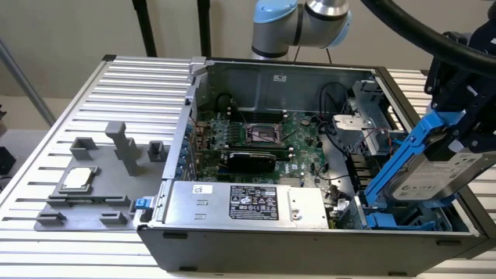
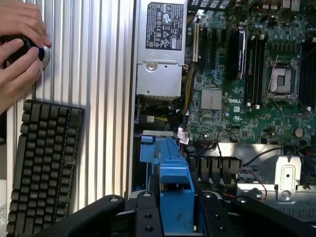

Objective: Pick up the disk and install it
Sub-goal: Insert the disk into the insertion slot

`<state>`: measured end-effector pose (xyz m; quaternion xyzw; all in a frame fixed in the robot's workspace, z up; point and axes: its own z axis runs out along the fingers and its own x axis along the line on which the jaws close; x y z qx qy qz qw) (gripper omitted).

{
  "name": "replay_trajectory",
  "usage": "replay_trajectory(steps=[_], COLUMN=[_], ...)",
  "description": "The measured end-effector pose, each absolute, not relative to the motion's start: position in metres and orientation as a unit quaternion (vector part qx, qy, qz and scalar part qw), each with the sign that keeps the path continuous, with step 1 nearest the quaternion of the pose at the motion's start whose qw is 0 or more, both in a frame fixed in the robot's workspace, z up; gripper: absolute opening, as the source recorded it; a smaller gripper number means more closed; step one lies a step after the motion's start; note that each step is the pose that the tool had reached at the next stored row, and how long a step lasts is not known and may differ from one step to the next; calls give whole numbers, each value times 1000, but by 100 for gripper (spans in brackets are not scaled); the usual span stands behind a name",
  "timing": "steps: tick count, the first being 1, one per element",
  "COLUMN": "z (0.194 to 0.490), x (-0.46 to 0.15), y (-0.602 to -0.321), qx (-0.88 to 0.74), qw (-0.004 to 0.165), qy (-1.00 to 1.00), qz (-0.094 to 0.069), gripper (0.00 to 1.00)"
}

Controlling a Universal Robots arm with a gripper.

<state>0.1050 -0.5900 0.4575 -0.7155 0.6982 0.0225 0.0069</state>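
Note:
The disk point(image 1: 434, 170), a silver-grey hard drive with a white label, sits in its bright blue frame point(image 1: 403, 152). It hangs tilted on edge over the front corner of the open computer case point(image 1: 310, 241), on the exterior view's right. My gripper point(image 1: 459, 125) is shut on it from above. The lower end of the frame is just above the blue bay brackets point(image 1: 395, 221) inside the case. In the wrist view the blue frame point(image 2: 175, 190) runs between my black fingers point(image 2: 147, 213), with the bay below it.
Inside the case lie the motherboard point(image 1: 263, 136) and the silver power supply point(image 1: 248, 203). A grey fixture point(image 1: 85, 200) holding a small square chip point(image 1: 78, 178) stands at the exterior view's left. The wrist view shows a keyboard point(image 2: 42, 163) and a person's hands point(image 2: 19, 44) on the ribbed table.

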Motion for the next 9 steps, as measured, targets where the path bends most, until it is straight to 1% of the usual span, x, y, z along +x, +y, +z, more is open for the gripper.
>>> replay_trajectory(steps=[9], z=[450], x=[106], y=[-590], qx=[-715], qw=[7], qy=[698], qz=[22], gripper=[0])
